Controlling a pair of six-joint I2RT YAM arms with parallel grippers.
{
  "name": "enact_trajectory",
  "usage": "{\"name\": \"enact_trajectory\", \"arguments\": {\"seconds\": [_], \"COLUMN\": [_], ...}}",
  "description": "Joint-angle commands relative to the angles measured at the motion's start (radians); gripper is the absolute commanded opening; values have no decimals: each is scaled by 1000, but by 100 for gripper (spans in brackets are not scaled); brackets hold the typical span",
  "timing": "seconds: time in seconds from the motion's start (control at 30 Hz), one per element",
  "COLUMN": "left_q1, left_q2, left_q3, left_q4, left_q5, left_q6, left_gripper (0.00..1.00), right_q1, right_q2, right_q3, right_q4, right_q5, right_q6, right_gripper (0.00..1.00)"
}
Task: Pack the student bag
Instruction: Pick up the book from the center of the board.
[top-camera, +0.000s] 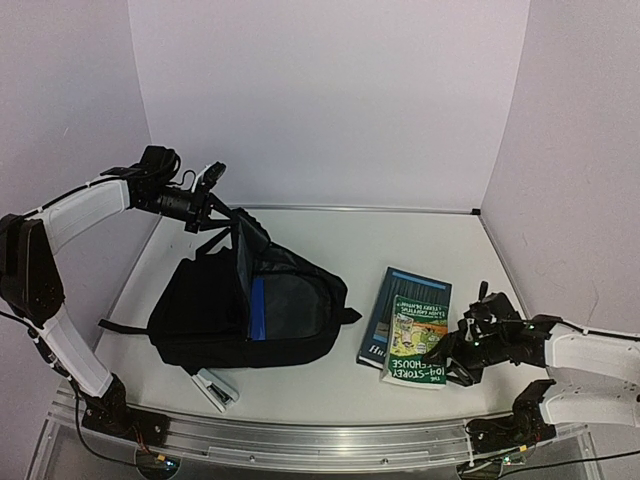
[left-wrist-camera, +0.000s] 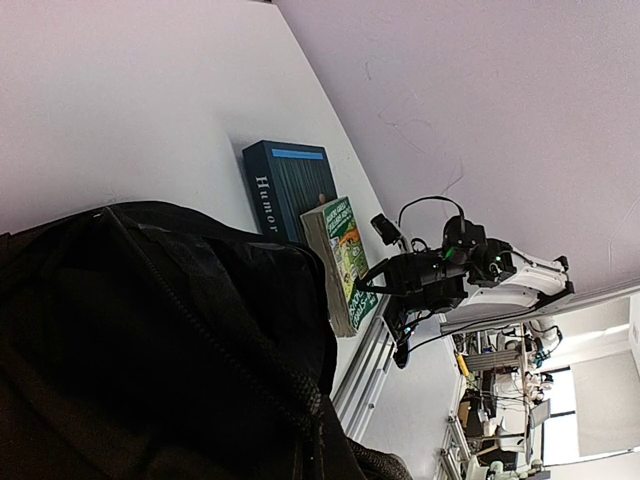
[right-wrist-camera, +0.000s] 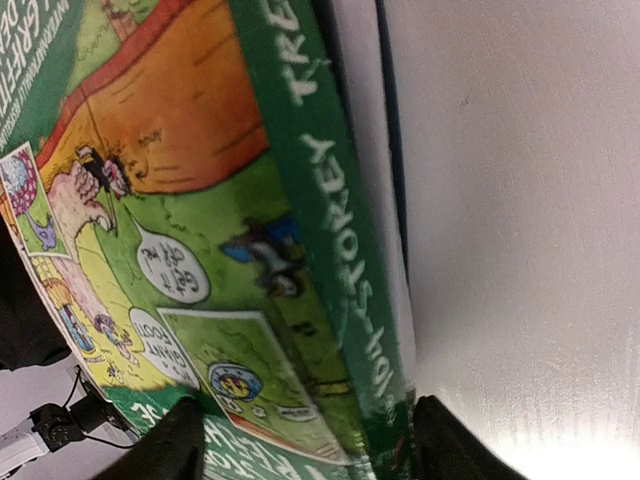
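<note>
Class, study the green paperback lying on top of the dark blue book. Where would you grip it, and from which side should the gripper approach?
Take the green paperback by its spine edge near the front corner, coming from the right, where the right gripper sits. It lies flat on the blue book, so that raised, thin edge should fit between the jaws.

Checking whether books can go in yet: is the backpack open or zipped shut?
Open. The left tool holds the student bag by its raised flap, and a blue book or folder shows in the gap.
</note>
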Motion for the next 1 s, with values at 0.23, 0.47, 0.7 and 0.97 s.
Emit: {"name": "enact_trajectory", "arguments": {"seconds": [0.23, 0.47, 0.7, 0.97], "left_q1": [5, 4, 4, 4], "left_q2": [-20, -24, -25, -23], "left_q3": [8, 8, 3, 1], "left_q4": [58, 58, 65, 65], "left_q5": [40, 41, 41, 38], "left_q6": [-5, -5, -9, -11], "left_gripper": [0, 0, 0, 0], "right_q1": [0, 0, -1, -2], "right_q2": [-168, -113, 87, 287], "right_q3": [34, 290, 692, 902], "right_q4": [10, -161, -481, -699], "right_q5": [33, 197, 530, 817], "right_q6": [143, -21, -261, -362], "right_gripper": [18, 6, 0, 0]}}
